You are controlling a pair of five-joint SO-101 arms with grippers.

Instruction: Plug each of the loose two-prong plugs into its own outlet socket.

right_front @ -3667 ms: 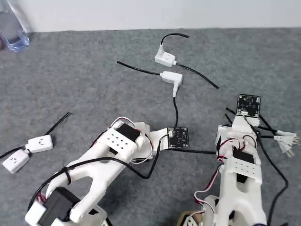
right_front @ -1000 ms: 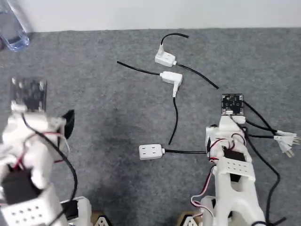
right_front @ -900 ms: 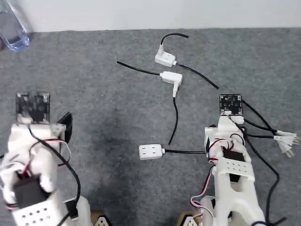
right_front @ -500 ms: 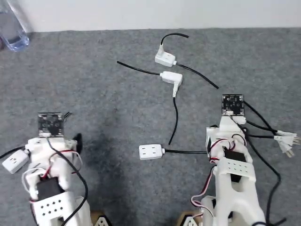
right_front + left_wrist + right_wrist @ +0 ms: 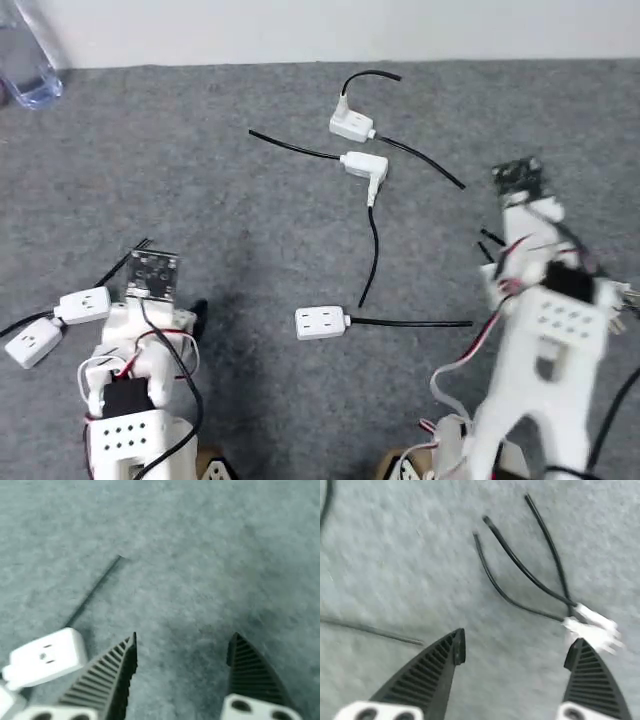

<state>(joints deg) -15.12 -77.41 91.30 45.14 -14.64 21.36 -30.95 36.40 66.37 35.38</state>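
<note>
I am looking down past the left tool (image 5: pixel 184 650), which is hanging just over the grey desk (image 5: pixel 210 555) with its jaws spread wide and nothing between them. An outlet socket (image 5: pixel 47 657) is lying just beside one toothed finger (image 5: pixel 112 672), outside the gap, and I cannot tell whether the two are touching. A thin black cord (image 5: pixel 92 592) is running away from it across the desk. In the high view the left arm (image 5: pixel 135 400) is sitting at the near left, and a second socket (image 5: pixel 30 342) is lying just beside the first, closer to the desk's edge.

The right tool (image 5: pixel 518 645) is also standing wide open and holding nothing. The loose plugs (image 5: pixel 592 625) are lying on the desk just past one of its fingertips, off to the side of the gap. They are too blurred for me to count prongs. Three black leads (image 5: pixel 520 570) are fanning out from them. In the high view the right arm (image 5: pixel 545 340) is covering most of that spot at the right edge.

A middle socket (image 5: pixel 322 322) is lying flat between the two arms, its own cord (image 5: pixel 410 322) running toward the right arm. Farther back a white block (image 5: pixel 352 125) and a white angled piece (image 5: pixel 362 165) are lying close together on their cords, well apart from both tools. A clear bottle (image 5: pixel 25 60) is standing at the far left corner.
</note>
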